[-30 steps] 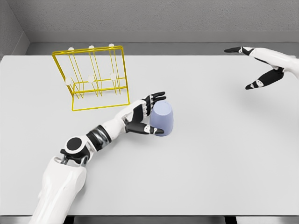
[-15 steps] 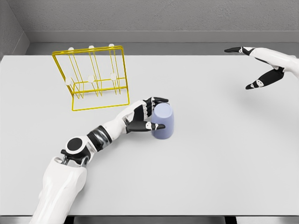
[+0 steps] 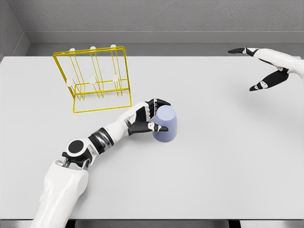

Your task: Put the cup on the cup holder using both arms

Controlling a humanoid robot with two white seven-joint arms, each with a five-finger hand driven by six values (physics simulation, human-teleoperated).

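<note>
A pale lavender cup (image 3: 166,123) stands upside down on the white table (image 3: 213,156), near the middle. My left hand (image 3: 154,115) is wrapped around its left side, thumb in front and fingers over the far rim, shut on the cup. The yellow wire cup holder (image 3: 97,78) with white-tipped pegs stands at the back left, a short way behind the hand. My right hand (image 3: 256,69) hovers at the far right, high above the table, fingers spread and holding nothing.
The table's back edge meets a grey wall (image 3: 166,19). Its front edge runs along the bottom of the view. Bare tabletop lies between the cup and my right hand.
My left hand's fingers have closed in from a spread pose onto the cup, which has shifted slightly. The right arm has not moved.
</note>
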